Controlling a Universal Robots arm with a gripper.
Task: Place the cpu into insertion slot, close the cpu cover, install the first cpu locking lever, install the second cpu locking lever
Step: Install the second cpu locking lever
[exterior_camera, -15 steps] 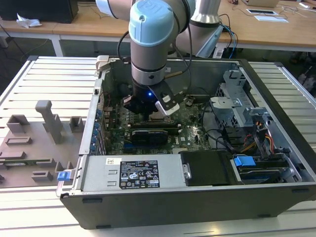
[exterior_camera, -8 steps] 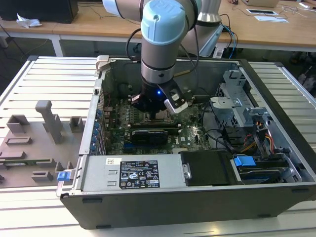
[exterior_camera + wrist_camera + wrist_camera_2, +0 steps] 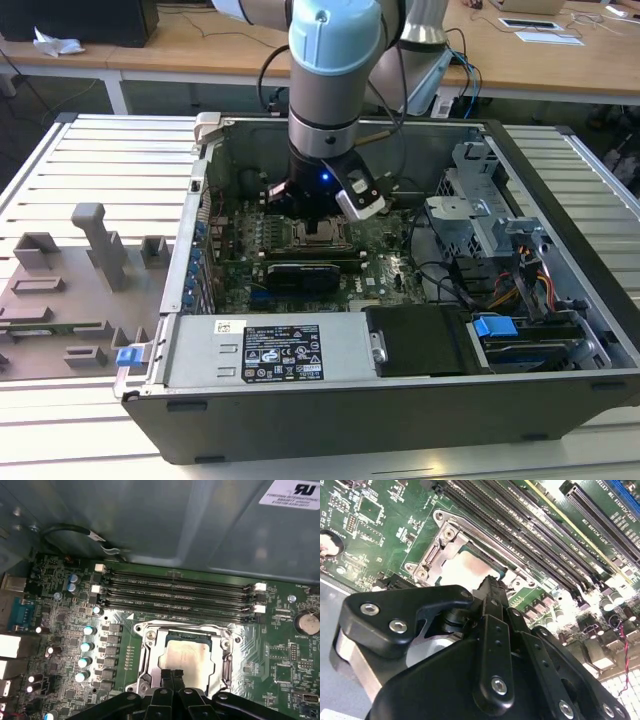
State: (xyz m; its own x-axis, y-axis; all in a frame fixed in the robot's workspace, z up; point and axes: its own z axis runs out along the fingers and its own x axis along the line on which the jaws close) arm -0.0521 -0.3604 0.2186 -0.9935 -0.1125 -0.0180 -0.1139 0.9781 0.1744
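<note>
A: Arm position?

B: In the exterior view the arm stands nearly upright inside the open computer case (image 3: 560, 330), which lies on a slatted tabletop (image 3: 110, 160). The gripper (image 3: 322, 232) is low over the motherboard (image 3: 385, 262), right above the socket.

A: And the jaws?

B: Drawn together. In both wrist views the two black fingertips (image 3: 172, 676) meet with no gap showing and nothing between them. Their tip sits at the 6 o'clock edge of the cpu (image 3: 187, 656) in the first wrist view; touching or just above, I cannot tell.

A: Where is the cpu?

B: Seated flat in the insertion slot (image 3: 227, 667), pale silver top facing up. In the second wrist view the cpu (image 3: 465, 567) shows just beyond the fingertips (image 3: 487, 587).

A: Cover?

B: The cpu cover (image 3: 150, 657) appears to lie down around the chip, its square cut-out framing the metal top. The same silver frame (image 3: 437, 555) shows in the second wrist view, with screws at its corners.

A: Surroundings?

B: Long black memory slots (image 3: 180, 592) run just beside the socket, at 12 o'clock of it in the first wrist view. A black graphics card (image 3: 300, 275) lies near the socket in the exterior view, at 6 o'clock.
</note>
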